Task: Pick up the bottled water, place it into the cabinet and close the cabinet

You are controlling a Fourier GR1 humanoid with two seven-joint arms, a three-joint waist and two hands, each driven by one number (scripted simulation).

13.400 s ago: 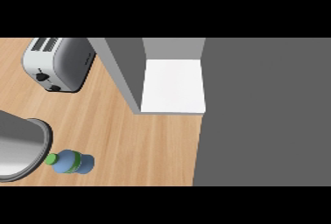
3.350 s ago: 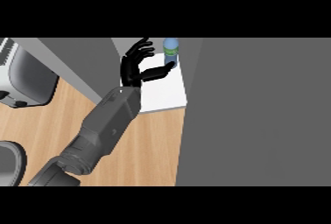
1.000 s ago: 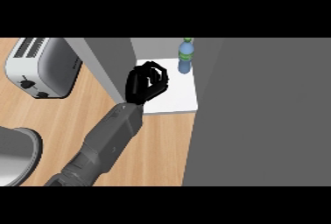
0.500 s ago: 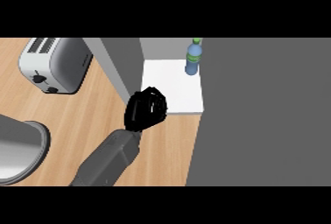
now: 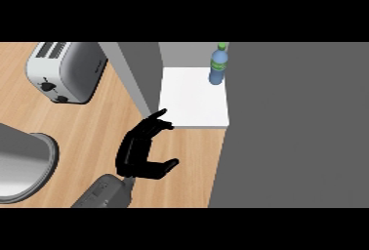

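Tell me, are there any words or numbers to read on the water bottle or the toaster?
No words or numbers can be read.
Water bottle: it has a band round it, but any print there is too small to read.
Toaster: only dark knobs on its side, no writing shows.

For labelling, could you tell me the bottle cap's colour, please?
Green cap on the blue bottle, head view.

Kitchen: wood counter [image 5: 79, 127] w/ toaster [image 5: 66, 71], cabinet [image 5: 194, 97], sink [image 5: 22, 166].
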